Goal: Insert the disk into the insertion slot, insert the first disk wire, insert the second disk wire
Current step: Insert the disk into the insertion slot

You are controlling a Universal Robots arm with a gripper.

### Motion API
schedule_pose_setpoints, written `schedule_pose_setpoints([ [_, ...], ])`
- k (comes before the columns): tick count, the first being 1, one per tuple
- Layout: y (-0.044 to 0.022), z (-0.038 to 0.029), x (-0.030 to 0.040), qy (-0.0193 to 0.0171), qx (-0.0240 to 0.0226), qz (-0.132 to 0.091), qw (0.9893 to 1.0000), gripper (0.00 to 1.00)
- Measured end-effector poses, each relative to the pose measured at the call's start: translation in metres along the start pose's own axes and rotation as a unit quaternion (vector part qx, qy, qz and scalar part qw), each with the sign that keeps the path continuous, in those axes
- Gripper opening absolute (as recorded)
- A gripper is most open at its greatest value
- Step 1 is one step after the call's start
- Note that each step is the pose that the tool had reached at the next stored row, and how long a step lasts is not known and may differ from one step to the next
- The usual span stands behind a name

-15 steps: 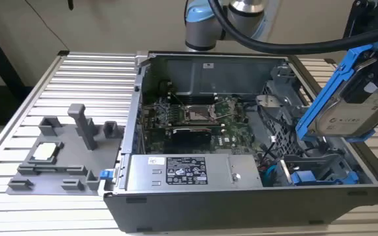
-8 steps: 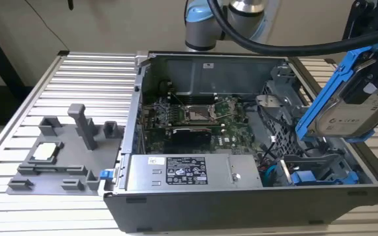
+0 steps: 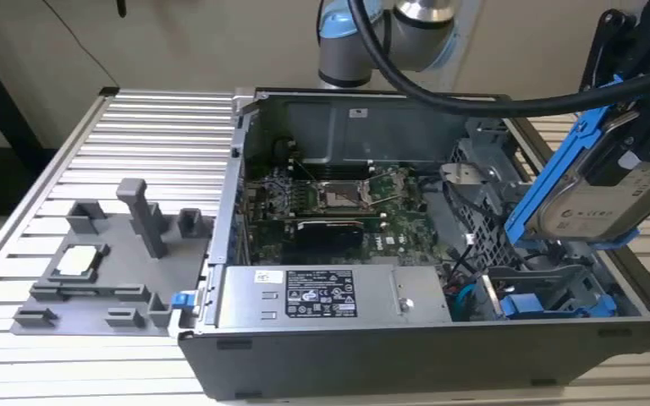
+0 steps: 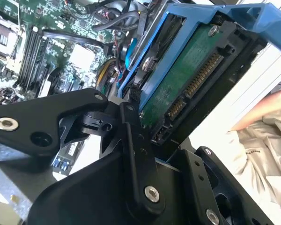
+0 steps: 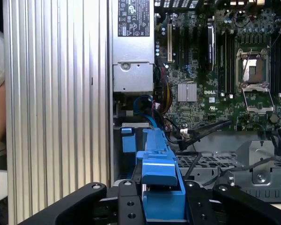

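While its fingers (image 5: 127,206) were clenched on the blue carrier frame (image 5: 157,178) from either side, the end effector (image 3: 630,156) held the disk (image 3: 603,205) in the air above the open computer case (image 3: 415,359). The disk hung steeply tilted, its lower edge aimed down into the case. This was probably to line that edge up with the bay underneath. In the second wrist view the disk's green circuit-board face and its connector row were turned toward the camera, which likely kept the connectors reachable for the wires.

Just below the end effector lay the insertion slot (image 3: 545,283) in the grey drive cage. It was apart from the disk, so nothing was seated yet. Blue plastic parts (image 3: 523,304) sat lower in the same cage. Further from the end effector, the motherboard (image 3: 337,199) filled the middle of the case and the power supply (image 3: 314,296) ran along its near wall.

The case stood on a ribbed metal surface (image 3: 145,127). On the far side of the case from the end effector, a grey fixture (image 3: 111,254) with upright posts rested on that surface. Behind the case rose the robot arm (image 3: 354,42) and a plain pale wall (image 3: 201,42). A person's arm (image 4: 267,105) lay past the edge of the ribbed surface, well away from the held disk.
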State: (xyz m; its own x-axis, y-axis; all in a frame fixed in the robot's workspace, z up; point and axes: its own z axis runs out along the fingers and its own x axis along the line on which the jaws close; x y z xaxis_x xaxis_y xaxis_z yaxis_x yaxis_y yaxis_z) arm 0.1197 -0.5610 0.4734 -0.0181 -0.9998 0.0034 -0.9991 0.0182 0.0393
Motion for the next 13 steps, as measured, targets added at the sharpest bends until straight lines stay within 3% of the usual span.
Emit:
schedule_pose_setpoints([
  [13,-0.0011,0.0143,0.0000,0.0000,0.0000,0.000,1.0000,0.33],
])
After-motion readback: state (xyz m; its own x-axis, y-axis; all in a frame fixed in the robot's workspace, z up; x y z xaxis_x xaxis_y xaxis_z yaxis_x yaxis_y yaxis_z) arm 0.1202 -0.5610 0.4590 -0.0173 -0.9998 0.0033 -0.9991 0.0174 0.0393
